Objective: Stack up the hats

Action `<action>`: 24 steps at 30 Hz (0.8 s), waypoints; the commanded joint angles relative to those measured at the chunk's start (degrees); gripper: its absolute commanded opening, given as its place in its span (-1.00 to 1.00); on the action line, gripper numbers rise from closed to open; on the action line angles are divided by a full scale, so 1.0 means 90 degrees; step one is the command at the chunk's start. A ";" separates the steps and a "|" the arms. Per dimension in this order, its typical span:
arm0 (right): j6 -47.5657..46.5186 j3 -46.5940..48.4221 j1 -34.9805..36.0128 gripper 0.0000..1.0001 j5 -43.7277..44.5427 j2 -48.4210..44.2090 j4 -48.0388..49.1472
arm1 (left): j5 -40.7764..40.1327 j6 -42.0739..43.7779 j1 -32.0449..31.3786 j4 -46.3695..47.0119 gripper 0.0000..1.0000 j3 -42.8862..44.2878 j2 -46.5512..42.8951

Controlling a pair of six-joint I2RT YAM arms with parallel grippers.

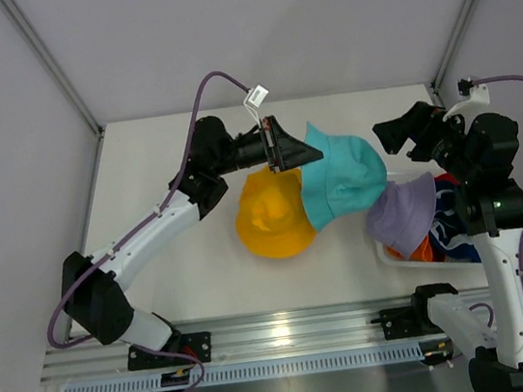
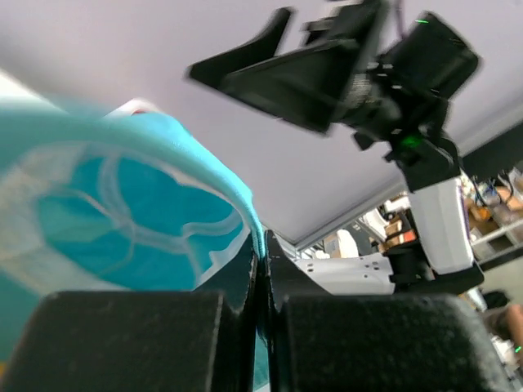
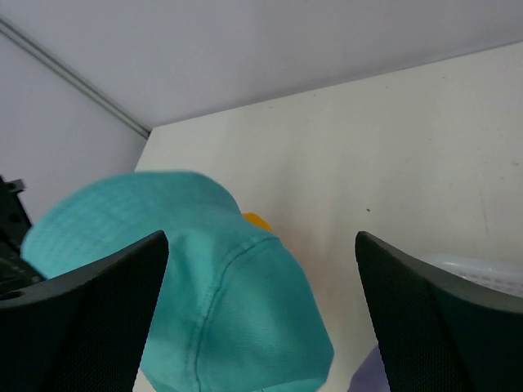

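Teal fabric, one bucket hat (image 1: 342, 180): it is hanging mid-table by its brim from the left gripper (image 1: 312, 153), whose fingers (image 2: 163, 343) are pressing together on the brim's edge, with the pale inner lining showing in the left wrist view. From above, its near-left side is overlapping the right edge of the yellow hat (image 1: 272, 216), which is lying crown-up on the table (image 1: 142, 174) just beside it. Whether the two are touching cannot be told. To the right, a lavender hat (image 1: 404, 215) is sitting on top of the white basket (image 1: 389, 256), with orange and navy fabric showing beneath it. The right gripper (image 1: 390, 137) is hovering near the teal hat's far-right side with its fingers spread wide, holding nothing. Step in hand, as judged: the teal hat is being carried toward the yellow one, which is serving as the base of the stack. Next move, as judged: shifting the teal crown leftward until it is centring over the yellow crown, lowering it, then releasing the brim. The floppy fabric is likely to sag or fold off-centre, so the open right gripper may be needed to steady the far brim.
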 commanded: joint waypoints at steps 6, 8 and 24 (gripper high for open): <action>0.0761 -0.0464 0.0010 0.99 -0.1011 0.0242 0.1091 | 0.0203 0.0283 0.0279 -0.0042 -0.99 -0.0500 -0.0575; 0.0791 -0.0561 0.0030 0.99 -0.1021 0.0203 0.1130 | 0.0047 0.0469 0.0348 -0.0267 -0.99 -0.0617 -0.0663; 0.0655 -0.0747 0.0449 0.99 -0.0952 0.0388 0.1179 | -0.1000 0.1642 0.1567 -0.2134 -0.99 -0.1994 -0.1932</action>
